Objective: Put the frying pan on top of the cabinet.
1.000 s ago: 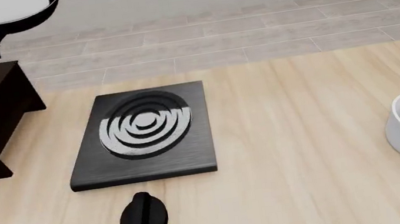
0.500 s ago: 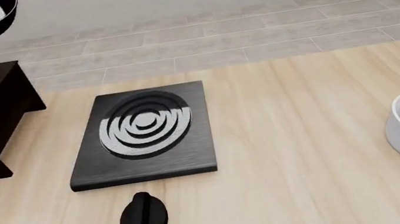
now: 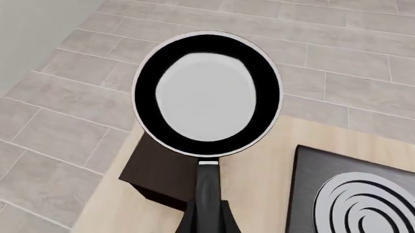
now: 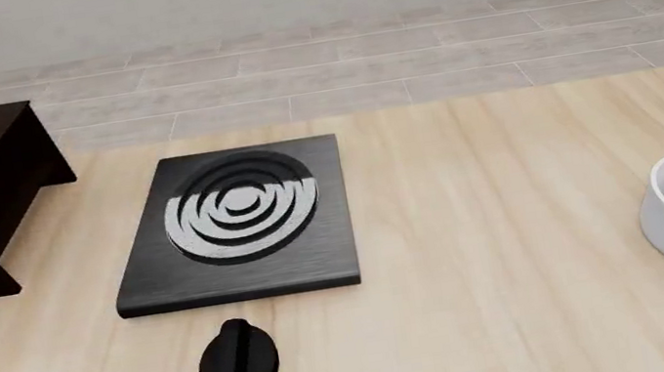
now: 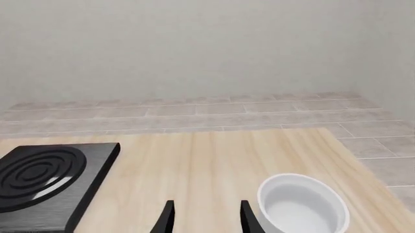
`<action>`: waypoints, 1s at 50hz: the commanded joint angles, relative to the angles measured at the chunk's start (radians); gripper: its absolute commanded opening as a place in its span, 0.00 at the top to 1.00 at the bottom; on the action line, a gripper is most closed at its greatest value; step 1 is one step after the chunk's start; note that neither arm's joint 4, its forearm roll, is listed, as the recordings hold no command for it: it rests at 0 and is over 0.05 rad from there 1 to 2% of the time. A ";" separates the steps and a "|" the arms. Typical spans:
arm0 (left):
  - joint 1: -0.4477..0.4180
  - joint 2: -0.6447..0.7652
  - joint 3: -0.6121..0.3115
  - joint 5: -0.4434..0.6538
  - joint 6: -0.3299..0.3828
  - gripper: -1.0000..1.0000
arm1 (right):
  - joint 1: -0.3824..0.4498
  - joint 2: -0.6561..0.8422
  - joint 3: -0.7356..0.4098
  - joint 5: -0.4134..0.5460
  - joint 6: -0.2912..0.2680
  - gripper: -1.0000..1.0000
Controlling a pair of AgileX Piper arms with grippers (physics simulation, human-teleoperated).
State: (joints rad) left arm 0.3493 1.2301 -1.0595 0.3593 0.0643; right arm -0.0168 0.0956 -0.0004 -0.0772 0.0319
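The left gripper (image 3: 207,221) clamps the handle of the frying pan (image 3: 207,94), which hangs in the air ahead of its fingers, over the cabinet (image 3: 162,177). The right gripper (image 5: 204,218) hovers with fingers spread, holding nothing, a white bowl (image 5: 302,206) just beside it.

A pale wood table (image 4: 509,219) with visible grain fills the foreground. Beyond its far edge lies a floor (image 4: 354,69) of grey-beige tiles in long staggered rows — meeting a plain, off-white wall (image 5: 207,48). Light is soft and even — shadows on the table are faint.
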 commanded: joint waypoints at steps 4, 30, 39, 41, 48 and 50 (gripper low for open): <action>0.050 0.033 -0.003 -0.049 -0.004 1.00 | 0.000 0.017 0.000 -0.016 -0.003 0.00; 0.067 0.098 0.084 -0.141 -0.022 1.00 | 0.001 0.020 0.000 -0.014 -0.008 0.00; 0.077 0.115 0.096 -0.159 -0.024 1.00 | 0.003 0.018 0.000 -0.012 -0.012 0.00; 0.078 0.119 0.099 -0.164 -0.024 1.00 | 0.002 0.015 0.000 -0.009 -0.012 0.00; 0.083 0.136 0.111 -0.183 -0.025 1.00 | 0.003 0.012 0.000 -0.006 -0.014 0.00; 0.083 0.141 0.117 -0.191 -0.028 1.00 | 0.003 0.014 0.000 -0.008 -0.013 0.00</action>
State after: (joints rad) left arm 0.4265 1.3635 -0.9383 0.2025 0.0325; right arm -0.0143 0.1108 -0.0007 -0.0867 0.0203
